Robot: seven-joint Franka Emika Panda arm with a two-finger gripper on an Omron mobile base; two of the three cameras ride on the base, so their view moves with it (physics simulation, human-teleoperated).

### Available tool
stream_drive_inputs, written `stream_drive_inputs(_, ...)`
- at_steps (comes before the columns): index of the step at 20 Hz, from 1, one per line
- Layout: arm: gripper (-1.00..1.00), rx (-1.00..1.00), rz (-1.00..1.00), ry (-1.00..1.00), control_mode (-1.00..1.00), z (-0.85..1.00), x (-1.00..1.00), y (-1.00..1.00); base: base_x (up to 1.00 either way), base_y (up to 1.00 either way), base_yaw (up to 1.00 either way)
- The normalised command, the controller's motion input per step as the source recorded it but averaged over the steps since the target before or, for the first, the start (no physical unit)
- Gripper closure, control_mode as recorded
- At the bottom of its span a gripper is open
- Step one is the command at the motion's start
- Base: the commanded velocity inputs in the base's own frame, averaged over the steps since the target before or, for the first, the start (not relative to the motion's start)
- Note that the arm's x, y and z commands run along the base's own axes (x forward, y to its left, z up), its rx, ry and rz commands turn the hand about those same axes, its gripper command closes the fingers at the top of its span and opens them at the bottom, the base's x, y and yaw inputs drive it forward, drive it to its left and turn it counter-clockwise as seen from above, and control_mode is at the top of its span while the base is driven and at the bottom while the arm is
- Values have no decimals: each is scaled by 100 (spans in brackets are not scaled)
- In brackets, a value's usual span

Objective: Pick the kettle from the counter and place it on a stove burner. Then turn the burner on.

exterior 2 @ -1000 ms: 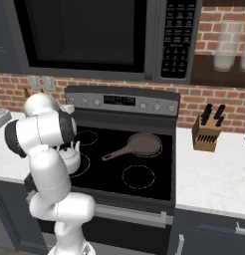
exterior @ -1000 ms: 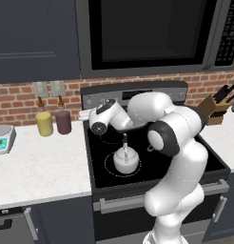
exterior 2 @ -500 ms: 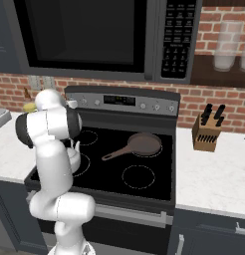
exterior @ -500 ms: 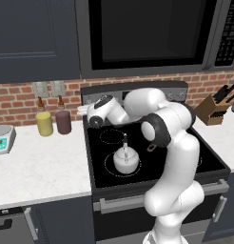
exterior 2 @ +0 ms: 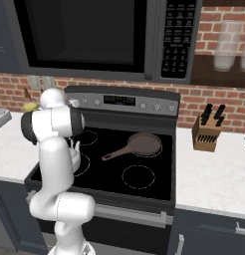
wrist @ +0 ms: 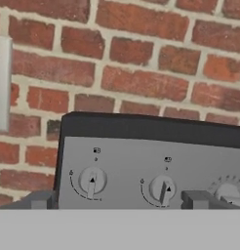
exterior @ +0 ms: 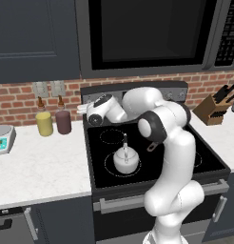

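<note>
- The arm (exterior: 173, 157) is built of glossy white rounded segments; the shells are smooth and bulbous
- Dark grey, nearly black bands and a round dark cap are seen at the joints; one such disc is set on the elbow
- A thick white column forms the lowest segment
- The gripper (wrist: 120, 200) is tipped by two small grey blocky fingertips (wrist: 41, 200); a wide gap is left between them

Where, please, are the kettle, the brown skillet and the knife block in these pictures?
kettle (exterior: 126, 161): left base view, on its rounded body.
brown skillet (exterior 2: 144, 144): right base view, on the pan's inside.
knife block (exterior 2: 206, 137): right base view, on the wooden front face.
</note>
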Motion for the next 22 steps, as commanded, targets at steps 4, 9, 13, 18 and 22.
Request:
stream_drive_inputs(4, -100, 0, 0, 0, -100, -19, 3, 2, 0, 0, 0)
stream_drive_inputs(9, -100, 0, 0, 0, -100, -10, 0, 12, 0, 0, 0)
stream_drive_inputs(13, -100, 5, 0, 0, -100, 0, 6, 16, 0, 0, 0)
stream_drive_inputs(18, -100, 19, -1, 0, -100, 0, 2, 1, 0, 0, 0)
stream_drive_inputs(22, -100, 16, -2, 0, -100, -8, 0, 0, 0, 0, 0)
